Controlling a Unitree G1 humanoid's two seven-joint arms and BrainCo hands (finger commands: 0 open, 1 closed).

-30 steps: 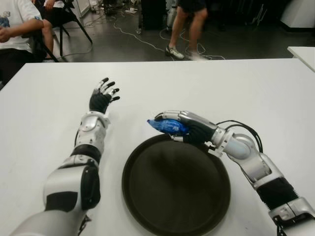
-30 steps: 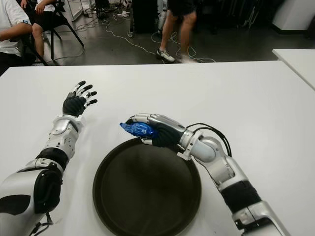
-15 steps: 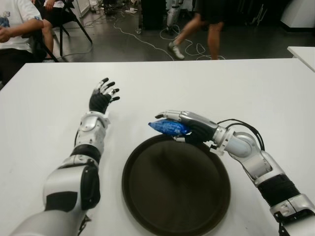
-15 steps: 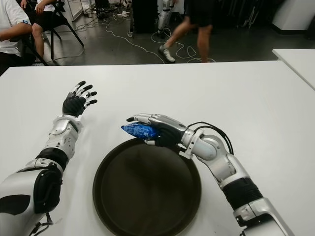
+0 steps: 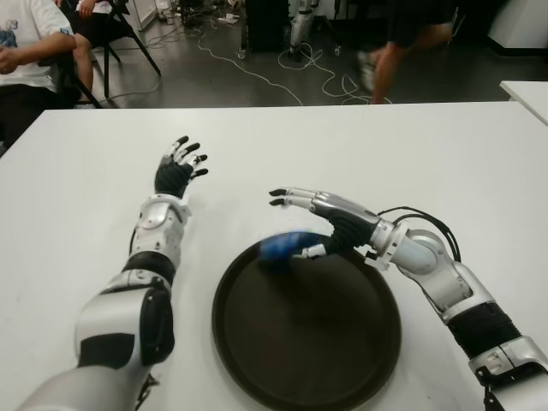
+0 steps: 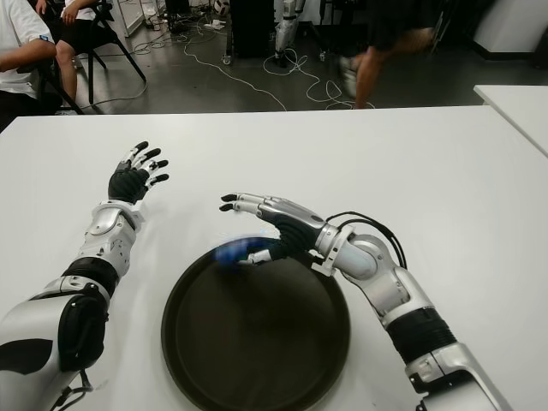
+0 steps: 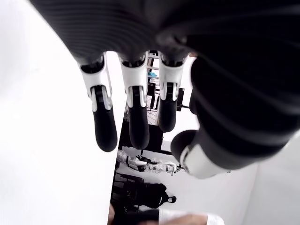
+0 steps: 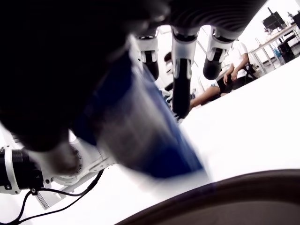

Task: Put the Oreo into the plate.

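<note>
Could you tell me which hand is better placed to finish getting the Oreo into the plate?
The right hand: its open fingers hover over the plate's far rim, with the blurred blue Oreo pack just beneath. The left hand shows farther off, left of the plate.

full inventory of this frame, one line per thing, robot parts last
Oreo: 1, blue pack, blurred, at the plate's far rim just below the right robot hand's fingers; contact unclear.
Plate: 1, dark, round, on the table in front of the robot.
Table: 1, white, under everything.
Second table: 1, white, corner at far right.
People: 3, two seated far left, one walking behind the table.
Cables: several, on the dark floor.
Left robot hand: 1, black, fingers spread, left of the plate.
Right robot hand: 1, silver-black, open, over the plate's far rim.
</note>
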